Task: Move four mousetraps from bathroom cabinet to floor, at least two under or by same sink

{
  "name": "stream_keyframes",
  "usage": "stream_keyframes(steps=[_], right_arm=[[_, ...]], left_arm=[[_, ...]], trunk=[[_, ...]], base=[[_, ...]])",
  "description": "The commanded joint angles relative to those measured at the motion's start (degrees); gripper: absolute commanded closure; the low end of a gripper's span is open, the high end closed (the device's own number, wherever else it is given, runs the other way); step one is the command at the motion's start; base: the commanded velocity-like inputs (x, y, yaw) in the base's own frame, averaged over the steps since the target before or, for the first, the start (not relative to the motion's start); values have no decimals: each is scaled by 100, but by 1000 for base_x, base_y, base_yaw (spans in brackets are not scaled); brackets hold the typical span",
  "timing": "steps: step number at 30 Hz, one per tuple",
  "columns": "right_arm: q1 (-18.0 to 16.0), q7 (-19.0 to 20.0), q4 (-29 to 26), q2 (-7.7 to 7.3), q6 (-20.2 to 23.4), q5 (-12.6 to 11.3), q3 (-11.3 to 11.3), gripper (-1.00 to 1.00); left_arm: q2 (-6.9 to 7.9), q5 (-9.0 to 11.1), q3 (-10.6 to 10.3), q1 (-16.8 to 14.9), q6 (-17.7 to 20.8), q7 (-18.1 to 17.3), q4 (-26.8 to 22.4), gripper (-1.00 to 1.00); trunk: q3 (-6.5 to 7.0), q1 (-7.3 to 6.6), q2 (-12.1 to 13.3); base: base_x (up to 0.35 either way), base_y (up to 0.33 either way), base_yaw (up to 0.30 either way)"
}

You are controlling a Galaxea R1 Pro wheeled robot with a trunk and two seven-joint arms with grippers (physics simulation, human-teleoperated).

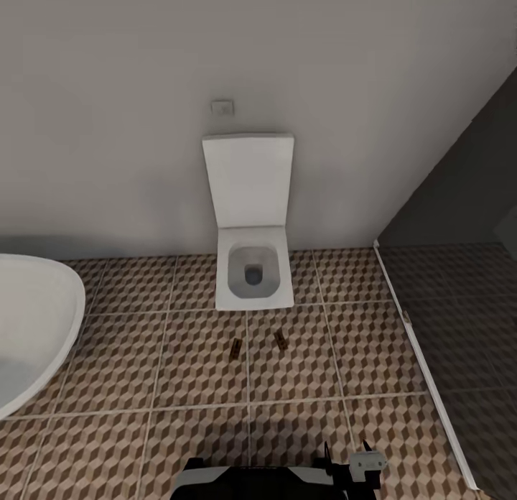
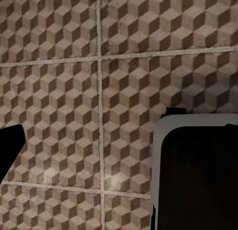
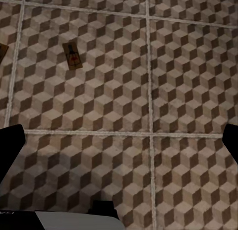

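the bathroom floor (image 1: 143, 371) has a cube pattern in brown, beige and white, with pale lines between the tiles. two small mousetraps (image 1: 235, 348) are tan with a red spot and black bits. the toilet (image 1: 253, 227) and the tub (image 1: 32, 327) are white, and the wall (image 1: 108, 126) is pale grey.

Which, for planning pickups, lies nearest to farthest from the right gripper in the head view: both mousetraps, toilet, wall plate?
From the right gripper:
1. right mousetrap, ahead and leftward
2. left mousetrap, beside the first
3. toilet, behind both traps
4. wall plate, high above the toilet
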Motion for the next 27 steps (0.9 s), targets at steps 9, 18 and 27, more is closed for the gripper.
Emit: stream_keyframes(steps=[9,18,27], right_arm=[[-3,-16,3,2,-5,-46,50,-100],[-3,-16,3,2,-4,-46,50,-100],[-3,-11,3,2,-4,-46,50,-100]], left_arm=[[2,16,-49,0,-5,42,-6,-100],[2,14,-49,0,-5,42,-6,-100],[2,14,-49,0,-5,42,-6,-100]], trunk=[[77,3,-8],[160,3,-8],[244,3,-8]], base=[[0,0,0],[0,0,0],[0,0,0]])
